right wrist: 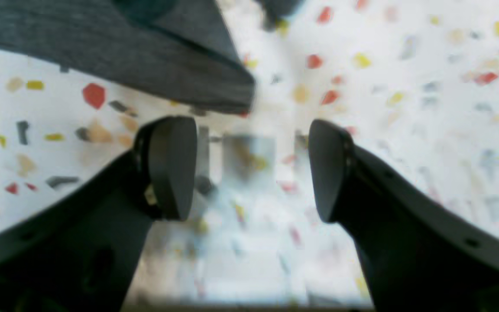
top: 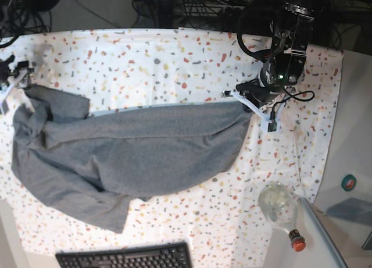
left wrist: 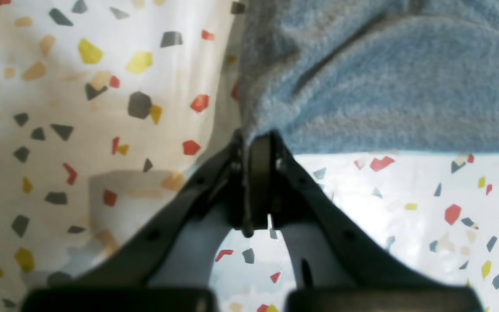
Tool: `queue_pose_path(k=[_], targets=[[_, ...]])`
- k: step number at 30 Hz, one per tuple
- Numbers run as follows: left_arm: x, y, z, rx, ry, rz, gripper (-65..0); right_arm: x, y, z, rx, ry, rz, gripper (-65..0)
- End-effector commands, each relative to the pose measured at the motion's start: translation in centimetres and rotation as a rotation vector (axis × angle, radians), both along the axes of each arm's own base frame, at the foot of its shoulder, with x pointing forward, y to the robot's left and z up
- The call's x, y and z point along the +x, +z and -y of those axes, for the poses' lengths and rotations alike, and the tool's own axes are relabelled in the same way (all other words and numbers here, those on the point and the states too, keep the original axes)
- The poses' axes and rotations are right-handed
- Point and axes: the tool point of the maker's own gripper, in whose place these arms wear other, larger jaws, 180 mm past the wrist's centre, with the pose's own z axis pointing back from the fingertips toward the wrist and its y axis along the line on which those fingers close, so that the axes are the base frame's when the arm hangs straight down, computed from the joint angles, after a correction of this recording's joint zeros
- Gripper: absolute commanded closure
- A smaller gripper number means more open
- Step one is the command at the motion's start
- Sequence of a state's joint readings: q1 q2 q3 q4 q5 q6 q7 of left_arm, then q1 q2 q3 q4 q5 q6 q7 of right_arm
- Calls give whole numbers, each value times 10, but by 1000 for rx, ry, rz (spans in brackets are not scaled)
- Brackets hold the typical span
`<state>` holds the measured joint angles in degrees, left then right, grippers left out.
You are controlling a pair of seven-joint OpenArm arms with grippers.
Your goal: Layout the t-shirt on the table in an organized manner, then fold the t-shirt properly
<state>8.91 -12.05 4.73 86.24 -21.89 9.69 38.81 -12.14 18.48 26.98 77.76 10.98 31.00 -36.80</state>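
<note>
Base view is showing the laying-out step: the shirt [top: 128, 157] is lying stretched but lumpy across the table [top: 174, 53]. The left gripper [left wrist: 256, 143] is pinching a shirt corner, its fingers squeezed together on the soft, fuzzy grey cloth. The right gripper [right wrist: 251, 167] is standing wide apart and empty, with a dark shirt edge just above its tips; it looks blurry, so maybe moving. Next, I think, it needs to grab that edge and pull flat.
</note>
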Motion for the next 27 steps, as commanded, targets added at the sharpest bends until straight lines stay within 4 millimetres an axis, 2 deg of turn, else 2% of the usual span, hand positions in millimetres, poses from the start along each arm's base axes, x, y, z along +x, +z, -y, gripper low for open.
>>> queue_pose_path(k=[1, 3, 6, 8, 13, 16, 20, 27], targets=[[10, 10, -1, 3, -1, 41, 0, 20, 7, 2, -3, -4, 55, -369], [10, 10, -1, 3, -1, 41, 0, 26, -2, 8, 26, -65, 59, -369], [10, 10, -1, 3, -1, 40, 0, 31, 1, 31, 60, -191, 96, -369], [10, 10, -2, 4, 1, 40, 0, 34, 4, 37, 83, -246, 126, -369], [9, 9, -5, 7, 8, 38, 0, 39, 13, 33, 169, -229, 161, -369], [8, 8, -6, 9, 8, 35, 0, 40, 19, 33, 267, -282, 165, -369], [9, 9, -6, 7, 10, 35, 0, 37, 10, 31, 403, -381, 133, -369], [8, 8, -8, 11, 10, 32, 0, 32, 2, 29, 427, -399, 113, -369]])
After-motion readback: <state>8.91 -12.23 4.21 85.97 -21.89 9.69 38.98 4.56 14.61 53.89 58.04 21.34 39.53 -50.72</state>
